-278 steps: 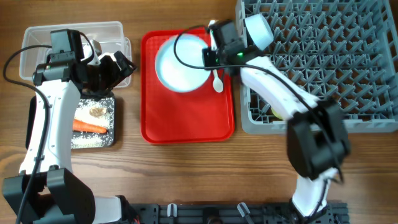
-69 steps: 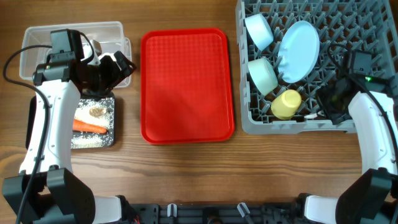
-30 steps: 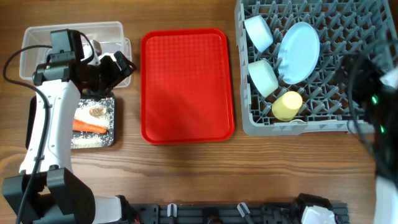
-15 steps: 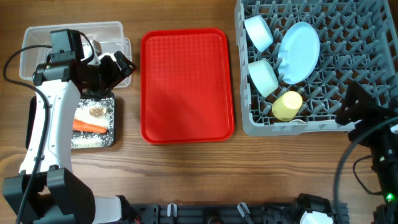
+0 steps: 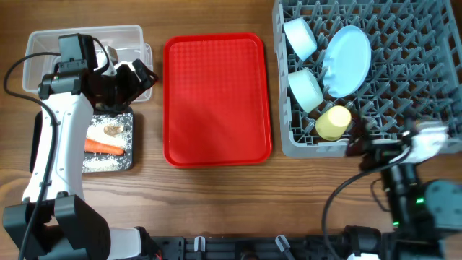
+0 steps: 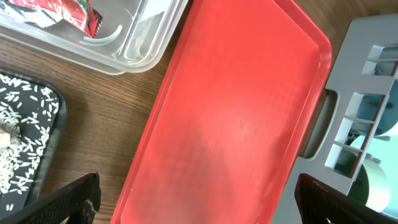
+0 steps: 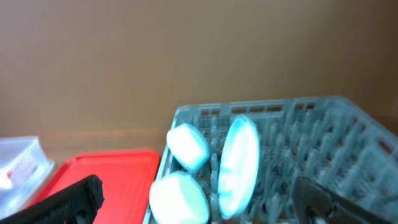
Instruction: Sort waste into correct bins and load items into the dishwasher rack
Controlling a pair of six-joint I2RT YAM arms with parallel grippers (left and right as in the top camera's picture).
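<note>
The grey dishwasher rack (image 5: 404, 72) at the right holds a pale blue plate (image 5: 346, 50) on edge, two bowls (image 5: 299, 36) (image 5: 304, 88) and a yellow cup (image 5: 333, 121). The clear tub (image 5: 43, 50) holds red-and-white wrapper scraps (image 6: 62, 9). In the black tray (image 5: 131, 165) lie a carrot piece (image 5: 105, 147), rice (image 5: 101, 165) and a brown morsel (image 5: 112, 130). My left gripper (image 5: 138, 78) hangs open and empty over the tub's right end. My right gripper (image 5: 368, 148), open and empty, moves high before the rack's front edge, facing the plate (image 7: 237, 165).
A flat red serving tray (image 5: 216, 97) lies bare between the bins and the rack. The right arm's body and cables occupy the table's near right corner. Bare wood runs along the front edge.
The right arm has drawn back from over the rack toward the near edge and now moves high in front of it. The left arm has stayed put, while the blue plate and the spoon have gone from the red tray to the rack.
</note>
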